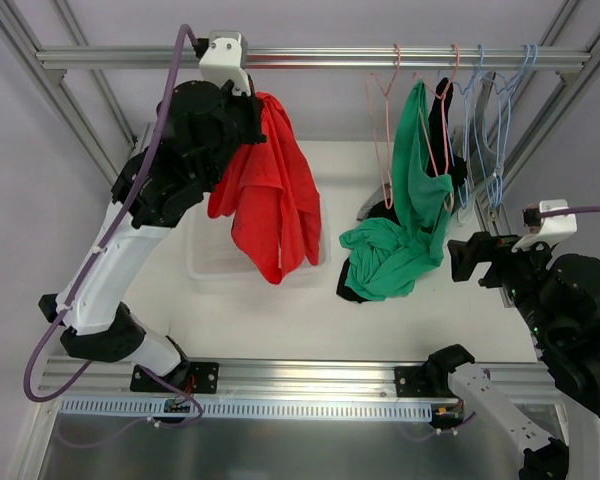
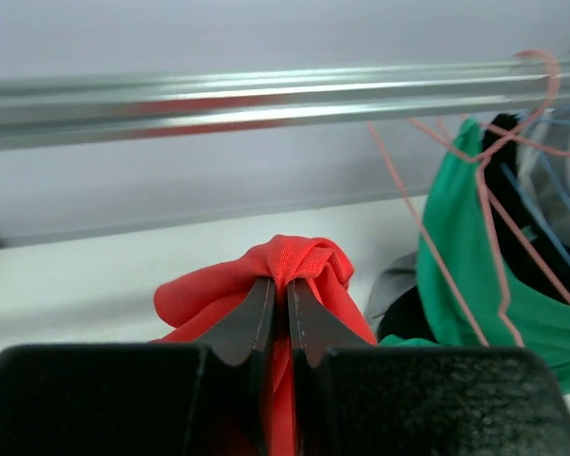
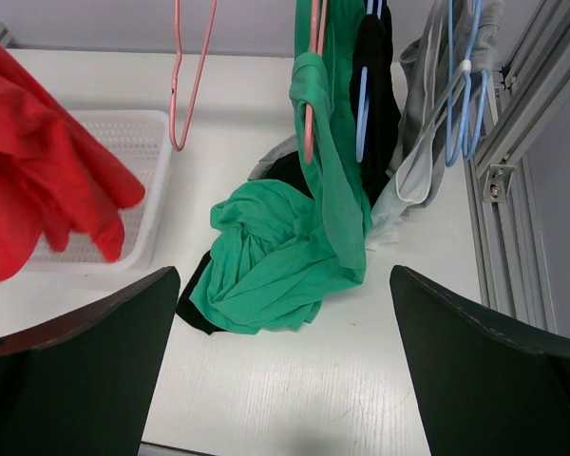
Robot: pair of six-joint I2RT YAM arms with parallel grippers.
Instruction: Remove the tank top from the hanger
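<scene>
My left gripper (image 2: 285,285) is shut on a red tank top (image 1: 270,195) and holds it high near the metal rail (image 1: 380,57), hanging free above the white basket (image 1: 208,262). The red cloth bunches over the fingertips in the left wrist view (image 2: 299,258). An empty pink hanger (image 1: 384,110) hangs on the rail to the right. A green tank top (image 1: 405,215) hangs from another pink hanger (image 1: 442,120) and trails onto the table. My right gripper (image 3: 283,328) is open and empty, well above the table at the right, in front of the green top (image 3: 285,256).
Blue hangers (image 1: 490,120) with black and grey garments hang at the rail's right end. A black garment (image 1: 352,285) lies under the green one on the table. Frame posts (image 1: 540,110) stand at the right and left.
</scene>
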